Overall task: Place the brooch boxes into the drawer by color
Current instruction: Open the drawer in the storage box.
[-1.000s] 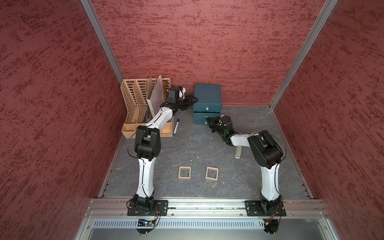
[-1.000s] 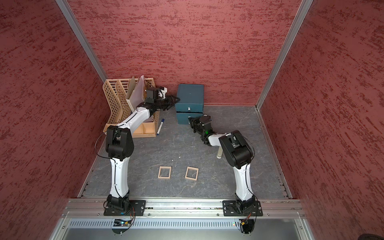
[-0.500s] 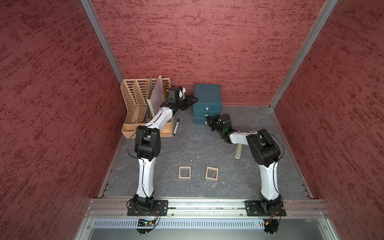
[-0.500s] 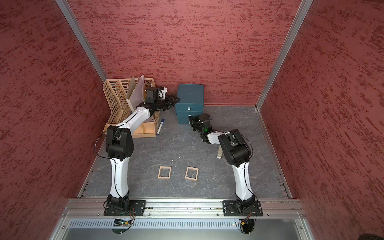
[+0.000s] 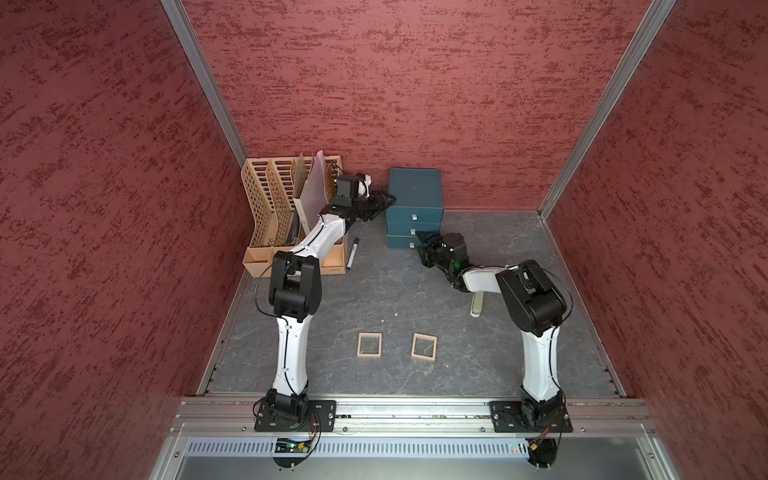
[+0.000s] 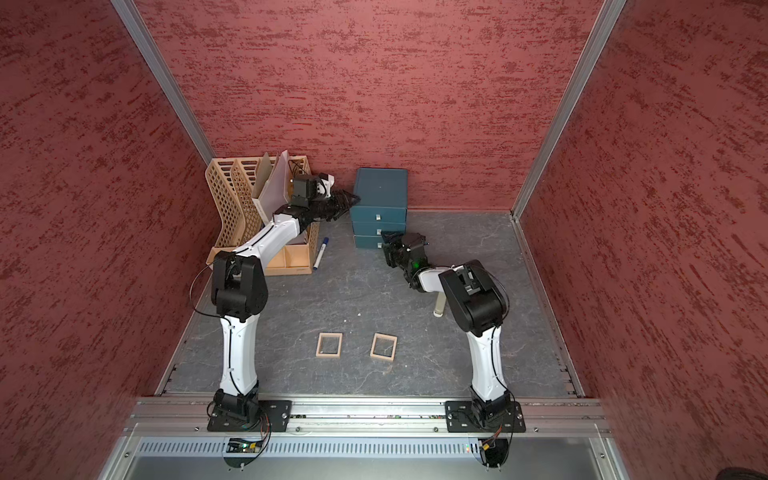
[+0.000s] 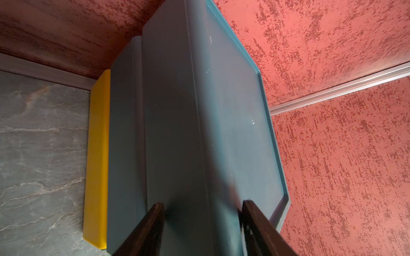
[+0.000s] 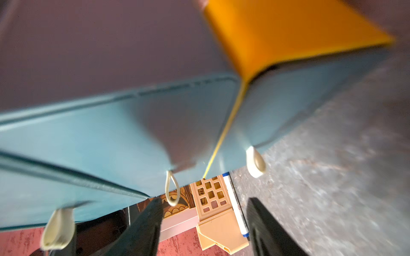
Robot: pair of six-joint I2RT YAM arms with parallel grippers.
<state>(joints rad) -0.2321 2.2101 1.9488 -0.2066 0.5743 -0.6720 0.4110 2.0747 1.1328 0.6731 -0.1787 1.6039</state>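
Observation:
Two pinkish-beige brooch boxes (image 5: 369, 344) (image 5: 424, 346) lie flat on the floor near the front, far from both arms; they also show in a top view (image 6: 328, 345) (image 6: 383, 345). The teal drawer chest (image 5: 414, 189) stands at the back wall with all three drawers pushed in. My left gripper (image 5: 384, 199) is open at the chest's upper left edge. In the left wrist view that edge of the chest (image 7: 199, 110) runs between its jaws (image 7: 203, 206). My right gripper (image 5: 419, 243) is open in front of the bottom drawer, holding nothing (image 8: 204, 206). The bottom pull (image 8: 255, 163) is just off its fingers.
A tan slotted file rack (image 5: 282, 208) holding papers stands left of the chest. A white marker with a blue cap (image 5: 352, 253) lies beside it. A slim beige bar (image 5: 477, 305) lies partly under my right forearm. Red walls close in three sides.
The middle drawer, which stuck out a second ago, has slid back into the chest with my right gripper at its front. That gripper's jaws have since opened. The left arm has held still.

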